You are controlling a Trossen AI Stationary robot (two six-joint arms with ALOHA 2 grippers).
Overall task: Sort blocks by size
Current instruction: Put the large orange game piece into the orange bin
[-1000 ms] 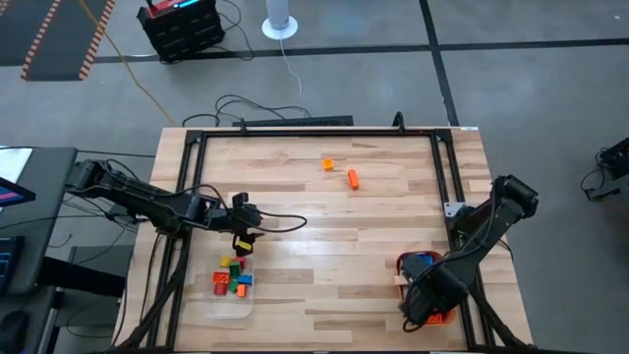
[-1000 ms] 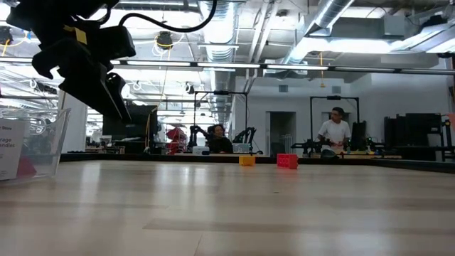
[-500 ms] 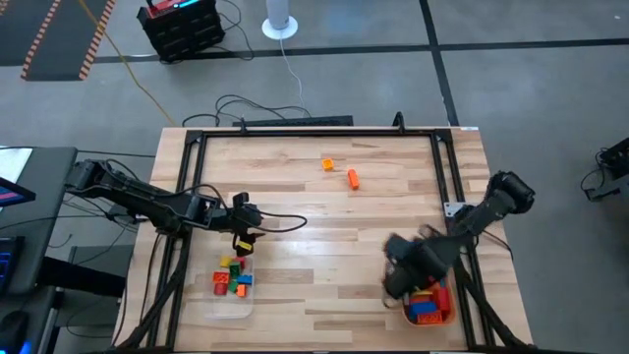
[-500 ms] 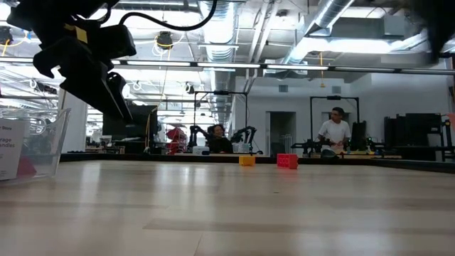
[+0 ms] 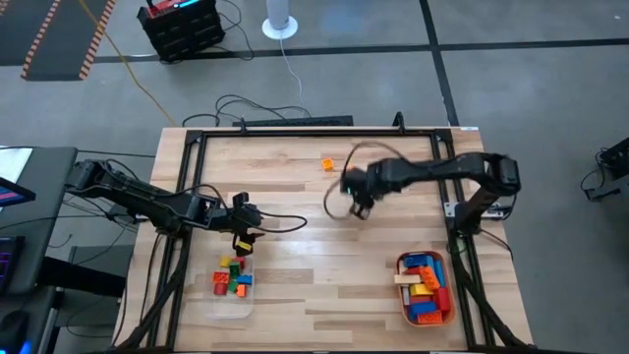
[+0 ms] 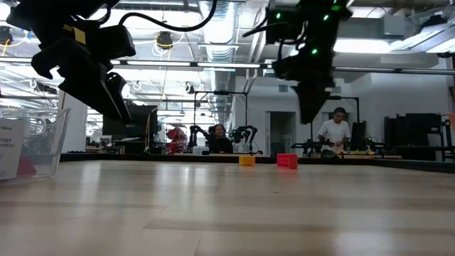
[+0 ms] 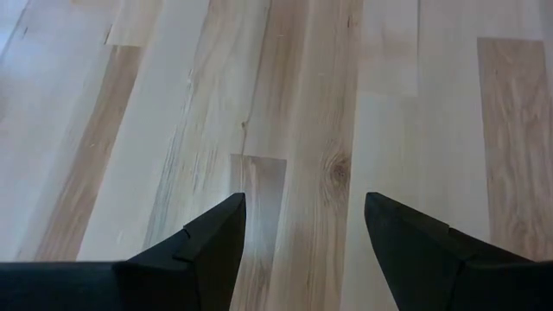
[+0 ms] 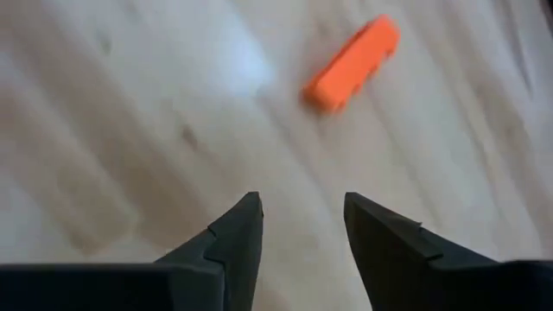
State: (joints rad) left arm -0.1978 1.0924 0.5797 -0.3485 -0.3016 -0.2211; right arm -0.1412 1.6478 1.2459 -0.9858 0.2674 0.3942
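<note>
A long orange block (image 8: 350, 65) lies flat on the wooden table, and my right gripper (image 8: 301, 207) hovers open a little short of it, touching nothing. In the high view my right arm covers that block. My right gripper (image 5: 360, 204) is at the table's middle, toward the far edge. A small orange block (image 5: 327, 164) lies just beyond it. Both blocks show in the low view, the small one (image 6: 247, 161) and the long one (image 6: 287, 161). My left gripper (image 7: 304, 207) is open and empty above bare wood, beside the clear tray (image 5: 228, 305).
The clear tray at the near left holds several small blocks (image 5: 232, 278). An orange tray (image 5: 450, 313) at the near right holds several long blocks (image 5: 423, 285). A black frame (image 5: 314, 131) runs round the table. People (image 6: 334, 131) are far back in the room.
My right gripper has swung from above the orange tray at the near right up toward the table's far edge and to the left, ending over the long orange block near the middle.
</note>
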